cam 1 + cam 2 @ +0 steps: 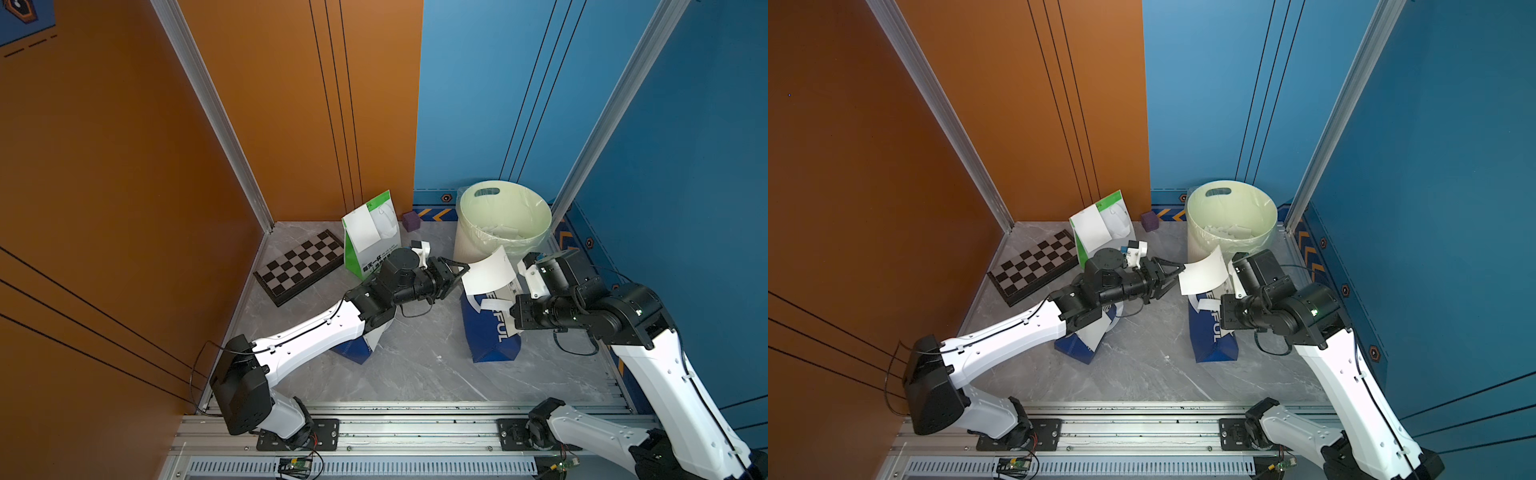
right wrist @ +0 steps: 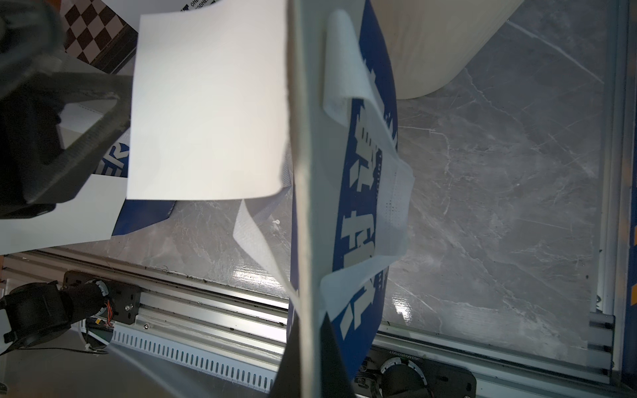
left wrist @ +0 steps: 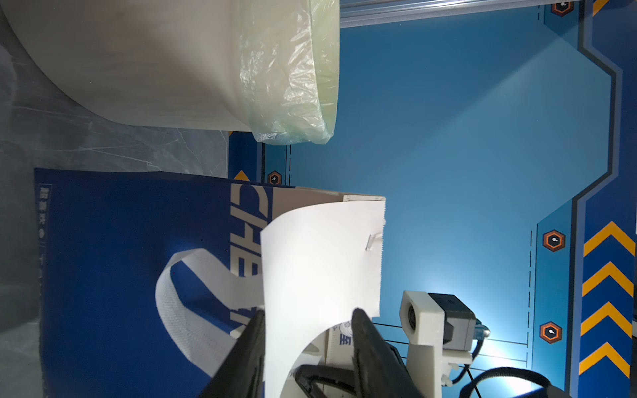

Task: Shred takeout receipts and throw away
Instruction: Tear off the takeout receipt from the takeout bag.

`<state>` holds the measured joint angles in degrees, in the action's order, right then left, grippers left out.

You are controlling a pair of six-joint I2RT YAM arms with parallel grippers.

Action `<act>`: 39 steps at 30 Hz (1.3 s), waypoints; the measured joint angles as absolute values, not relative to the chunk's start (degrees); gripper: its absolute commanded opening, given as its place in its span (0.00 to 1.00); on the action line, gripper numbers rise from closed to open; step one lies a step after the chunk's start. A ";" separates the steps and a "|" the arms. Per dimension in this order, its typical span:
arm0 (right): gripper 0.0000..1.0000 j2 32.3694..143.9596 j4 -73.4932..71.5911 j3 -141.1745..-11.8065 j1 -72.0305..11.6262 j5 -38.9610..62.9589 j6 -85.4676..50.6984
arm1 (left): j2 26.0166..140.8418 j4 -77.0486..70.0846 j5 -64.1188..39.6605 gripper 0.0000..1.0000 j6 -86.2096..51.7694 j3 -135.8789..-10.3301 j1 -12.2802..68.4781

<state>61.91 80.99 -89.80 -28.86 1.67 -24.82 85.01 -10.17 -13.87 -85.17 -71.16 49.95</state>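
Note:
A white takeout receipt (image 1: 488,272) (image 1: 1202,272) curls off the top edge of the upright blue bag (image 1: 490,336) in front of the bin. My left gripper (image 1: 463,268) (image 3: 309,312) is at the receipt's (image 3: 320,262) free end. Its fingers stand apart with the curved paper between them, one edge lying along a finger. My right gripper (image 1: 510,309) (image 2: 310,324) is shut on the blue bag's (image 2: 365,193) top rim. Another receipt (image 1: 360,228) hangs on the green-and-white bag (image 1: 374,257). The lined bin (image 1: 536,208) holds white paper scraps (image 1: 498,232).
A chessboard (image 1: 299,266) lies by the orange wall and a purple cube (image 1: 411,220) sits at the back. A second blue bag (image 1: 353,351) with a white sheet lies under my left forearm. An aluminium rail (image 1: 415,432) runs along the front.

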 measured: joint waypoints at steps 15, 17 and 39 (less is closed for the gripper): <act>0.00 62.02 80.88 -89.06 -28.86 2.79 -24.82 | 86.98 -11.55 -15.16 0.07 -85.23 -73.21 49.95; 0.00 62.02 80.90 -89.06 -28.86 2.76 -24.82 | 86.98 -11.60 -15.25 0.00 -85.23 -73.21 49.95; 0.00 61.93 78.94 -80.47 -28.86 -0.25 -21.17 | 84.20 -10.92 -17.56 0.00 -84.97 -73.69 45.69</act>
